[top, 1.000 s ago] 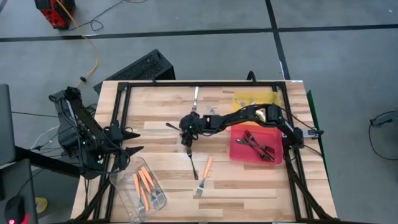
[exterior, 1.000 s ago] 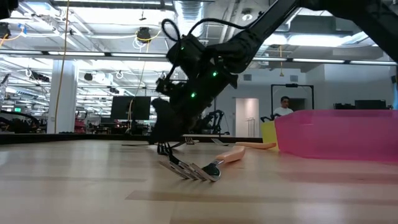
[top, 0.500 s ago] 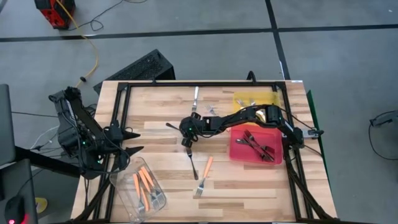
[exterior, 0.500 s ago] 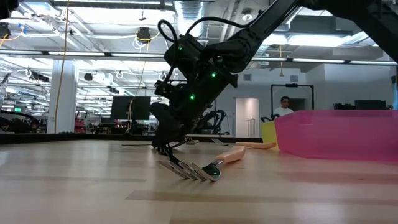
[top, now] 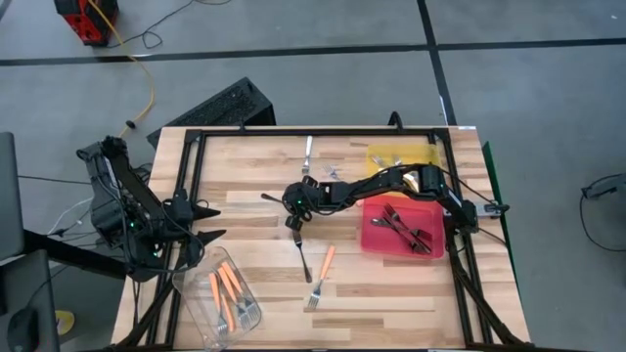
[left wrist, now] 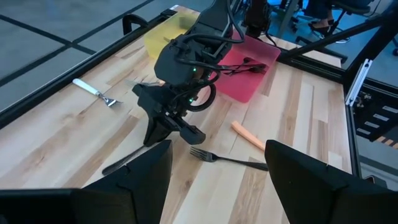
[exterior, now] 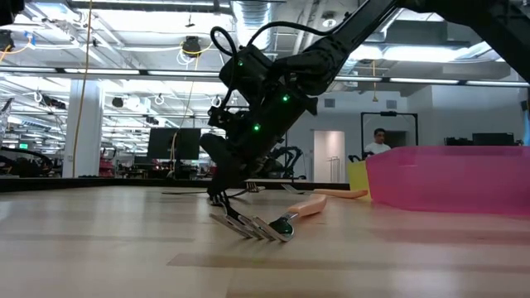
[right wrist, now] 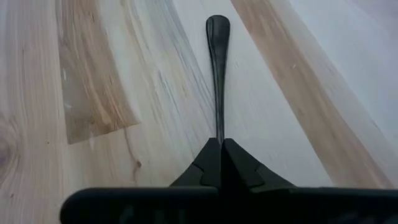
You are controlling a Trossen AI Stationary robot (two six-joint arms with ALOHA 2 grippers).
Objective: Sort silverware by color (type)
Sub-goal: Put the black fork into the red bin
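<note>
No readable markings anywhere. My right gripper (right wrist: 221,149) is pinched on another dark utensil near the slim all-black fork (right wrist: 217,68), which lies flat mid-table on the pale wood table (top: 254,186). An orange-handled metal-tined fork (top: 320,277) lies just beside it. Red tray (top: 376,242) near, yellow tray (top: 378,154) behind it. My left gripper (top: 207,223) is spread wide, above the clear plastic tub (top: 200,301).

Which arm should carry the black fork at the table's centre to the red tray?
Right. The right gripper is shut on another dark utensil near the slim all-black fork, and the red tray lies on its side. The left gripper waits open by the clear tub.
</note>
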